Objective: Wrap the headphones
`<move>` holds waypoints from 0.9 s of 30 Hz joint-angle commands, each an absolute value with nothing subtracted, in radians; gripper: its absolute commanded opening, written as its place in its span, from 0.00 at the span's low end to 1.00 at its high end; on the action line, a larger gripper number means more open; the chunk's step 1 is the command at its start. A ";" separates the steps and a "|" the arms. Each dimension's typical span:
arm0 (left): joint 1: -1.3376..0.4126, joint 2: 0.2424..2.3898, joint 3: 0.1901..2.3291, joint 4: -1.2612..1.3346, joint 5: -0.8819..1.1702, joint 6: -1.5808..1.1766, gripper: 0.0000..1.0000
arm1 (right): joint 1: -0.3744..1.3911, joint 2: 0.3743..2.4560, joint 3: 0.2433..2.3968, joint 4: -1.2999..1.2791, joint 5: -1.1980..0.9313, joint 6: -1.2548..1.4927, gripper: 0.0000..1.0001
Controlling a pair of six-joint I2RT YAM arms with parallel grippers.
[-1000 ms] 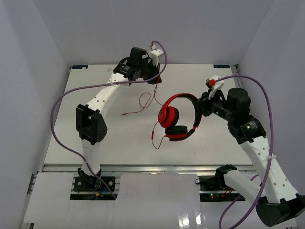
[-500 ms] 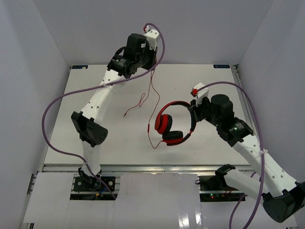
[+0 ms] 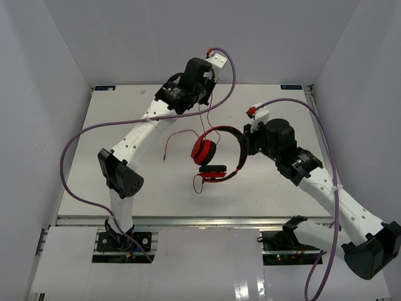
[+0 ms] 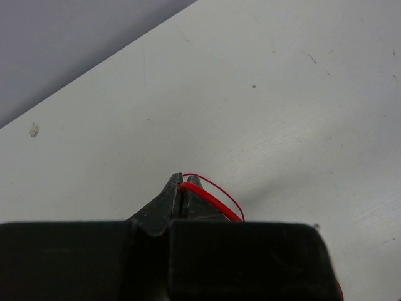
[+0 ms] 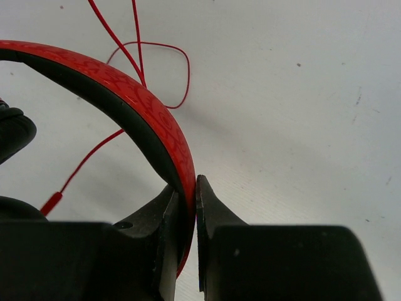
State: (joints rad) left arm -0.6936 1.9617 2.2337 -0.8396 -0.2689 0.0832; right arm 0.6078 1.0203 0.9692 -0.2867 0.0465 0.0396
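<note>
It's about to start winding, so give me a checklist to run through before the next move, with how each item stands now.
1. Right gripper shut on the headband: ok.
2. Left gripper shut on the cable: ok.
3. Slack cable to wind: ok, a loose loop shows beyond the headband.
4. Ear cups clear of the table: cannot tell.
5. Cable clear of the purple arm cable: cannot tell.

left tool (image 4: 184, 185) pinching red cable (image 4: 213, 202) — white table (image 4: 263, 100)
</note>
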 commanded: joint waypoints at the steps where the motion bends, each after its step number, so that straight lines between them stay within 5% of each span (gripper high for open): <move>1: -0.680 1.914 2.279 -0.817 -0.329 0.077 0.00 | 0.612 1.014 1.008 -0.132 -0.036 0.343 0.08; 20: -0.704 1.942 2.367 -0.704 -0.459 0.144 0.00 | 0.687 1.238 1.092 -0.100 -0.006 0.551 0.08; 27: -0.782 1.986 2.361 -0.696 -0.469 0.180 0.00 | 0.778 1.284 1.133 -0.106 0.226 0.413 0.08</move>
